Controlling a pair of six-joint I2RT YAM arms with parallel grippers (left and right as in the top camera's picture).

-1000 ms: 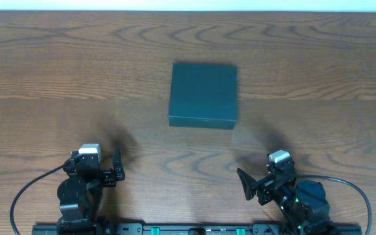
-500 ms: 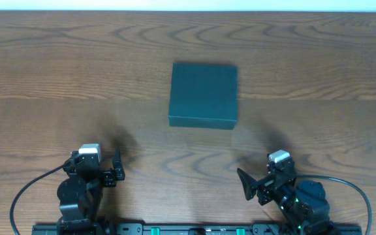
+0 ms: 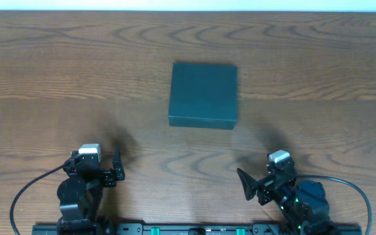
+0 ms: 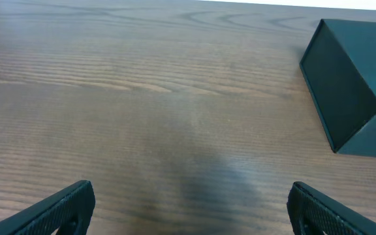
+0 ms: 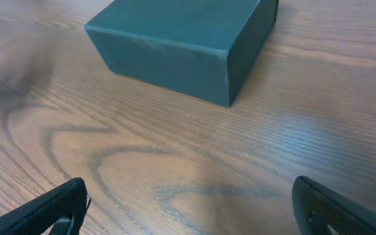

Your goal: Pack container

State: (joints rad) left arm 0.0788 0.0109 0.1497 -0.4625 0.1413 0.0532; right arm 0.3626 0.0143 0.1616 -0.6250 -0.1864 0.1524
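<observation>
The container (image 3: 203,94), a dark teal-green square box with its lid closed, sits at the table's middle. It shows at the upper right of the left wrist view (image 4: 354,85) and at the top of the right wrist view (image 5: 188,42). My left gripper (image 3: 114,166) rests near the front left edge, open and empty (image 4: 191,209). My right gripper (image 3: 250,184) rests near the front right edge, open and empty (image 5: 188,205). Both are well short of the box.
A wooden table (image 3: 57,78) spans the whole view. Black cables (image 3: 25,192) loop beside each arm base at the front edge. No snack packets or other objects are in view.
</observation>
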